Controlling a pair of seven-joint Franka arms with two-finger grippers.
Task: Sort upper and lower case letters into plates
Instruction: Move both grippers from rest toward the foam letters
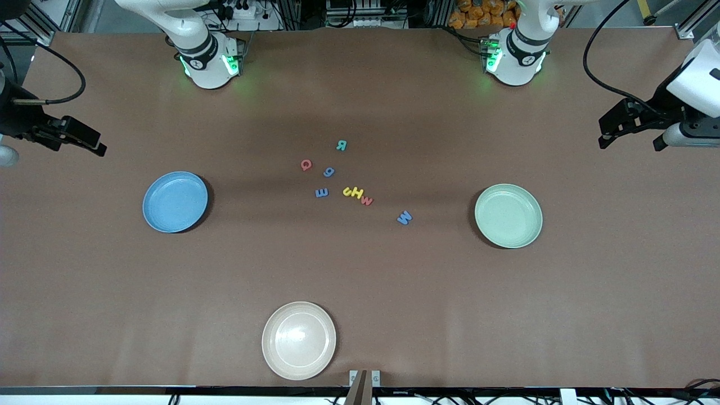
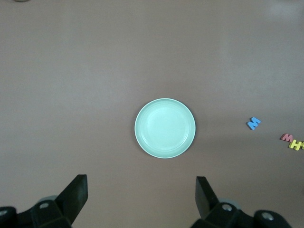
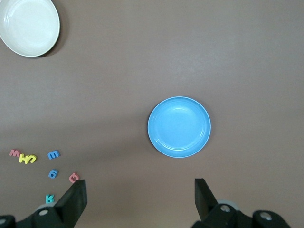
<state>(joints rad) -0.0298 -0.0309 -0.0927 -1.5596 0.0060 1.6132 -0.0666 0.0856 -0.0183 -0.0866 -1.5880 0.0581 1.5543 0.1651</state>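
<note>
a brown worktop [image 1: 360, 270] seen from above, with two robot arms parked at its ends and nothing sorted yet. the sky blue plate [image 1: 175, 202] lies toward the right arm's end and holds nothing. the mint green plate [image 1: 508, 216] lies toward the left arm's end and also holds nothing. between the two plates, all the letters lie loose on the worktop in a small scatter: a teal letter [image 1: 341, 145] farthest from the front camera, then a red letter [image 1: 305, 165], a blue letter [image 1: 329, 172], a blue m [image 1: 322, 193], a yellow pair [image 1: 352, 192] touching a red w [image 1: 367, 200], and a blue m [image 1: 404, 217] lying apart, closest to the green plate. a cream plate [image 1: 298, 340], not part of the sorting, sits nearest the front camera.

the left claw [image 1: 630, 125] hangs over the worktop's edge at the left arm's end, fingers spread wide, holding nothing. the right claw [image 1: 76, 136] hangs over the edge at the right arm's end, likewise spread wide and empty. both arms wait.

judging by this, the task is at its very start: every letter remains to be picked up and placed.
</note>
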